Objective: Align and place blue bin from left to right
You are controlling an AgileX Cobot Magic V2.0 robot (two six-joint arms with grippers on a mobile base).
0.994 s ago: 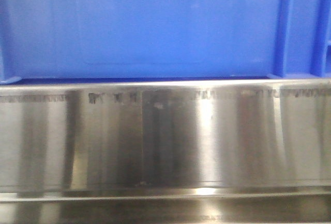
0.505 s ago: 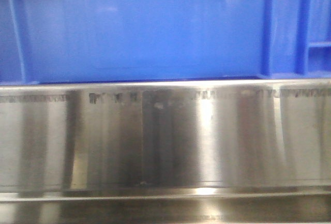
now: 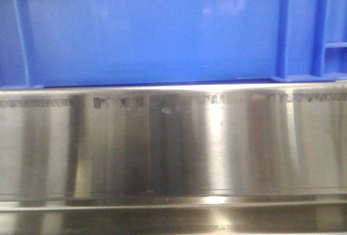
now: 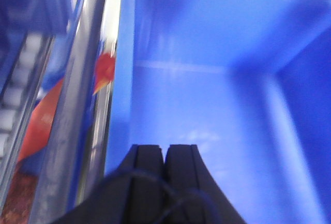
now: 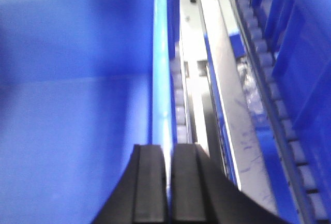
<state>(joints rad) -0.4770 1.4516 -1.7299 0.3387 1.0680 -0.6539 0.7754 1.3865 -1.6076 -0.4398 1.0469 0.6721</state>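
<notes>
**Bin dropped back onto the rail and shifted slightly right**

Front view: the blue bin (image 3: 157, 29) filled the upper half, its base sitting on or just above the top edge of the steel conveyor rail (image 3: 173, 148). One second earlier only the smooth wall and the right-hand ribs showed, with no rim in frame. By half a second ago a left rib and the rim had come into view, so the bin had dropped or tilted. Since then the right ribs moved a little further right; the rest barely changed.

Left gripper (image 4: 164, 154) was over the bin's left wall, fingers pressed close together; it looked clenched, but whether the wall was pinched between them was hidden. Right gripper (image 5: 168, 157) straddled the bin's right rim (image 5: 161, 53), one finger on each side, so it was grasping the rim. Rollers (image 5: 178, 100) ran just beside that wall. An orange object (image 4: 49, 115) lay beyond the left rail, too blurred to identify.

Judgement: sideways travel seemed nearly finished, the bin settling into position; final alignment not confirmed.
</notes>
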